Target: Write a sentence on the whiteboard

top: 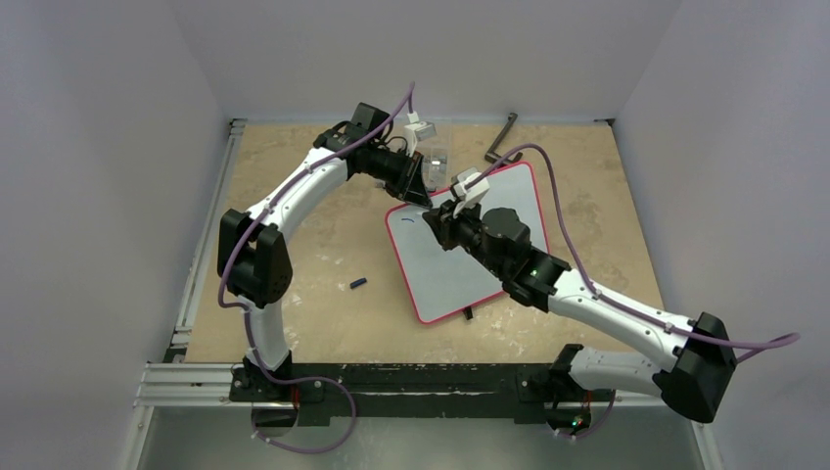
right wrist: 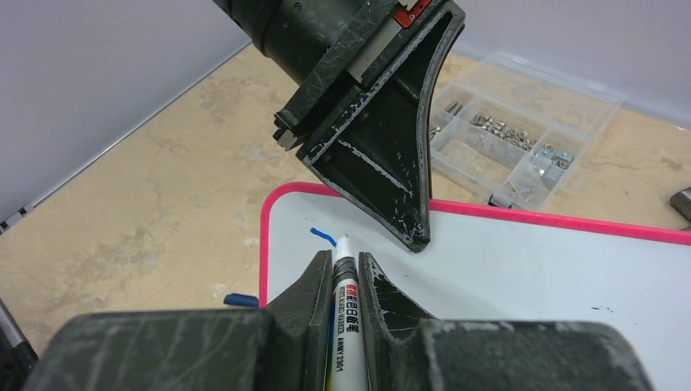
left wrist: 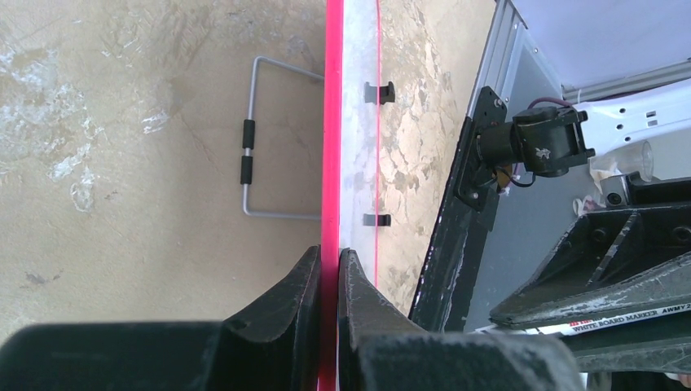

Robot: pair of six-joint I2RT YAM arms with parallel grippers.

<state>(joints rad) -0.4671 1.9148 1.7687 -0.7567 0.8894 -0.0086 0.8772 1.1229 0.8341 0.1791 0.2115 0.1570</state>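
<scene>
Left gripper (left wrist: pixel 329 265) is pinched shut on the whiteboard (top: pixel 442 279) red frame at its far-left corner. Right gripper (right wrist: pixel 346 269) clamps a marker (right wrist: pixel 345 287), tip by that corner. Risk: pen pressure slides the board out of the thin edge pinch, skewing strokes. The sentence (right wrist: pixel 323 237) is only one short blue curve near that corner.

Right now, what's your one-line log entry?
left end effector: clamps red-framed glossy whiteboard edge | right end effector: holds white marker | writing: one blue stroke
</scene>
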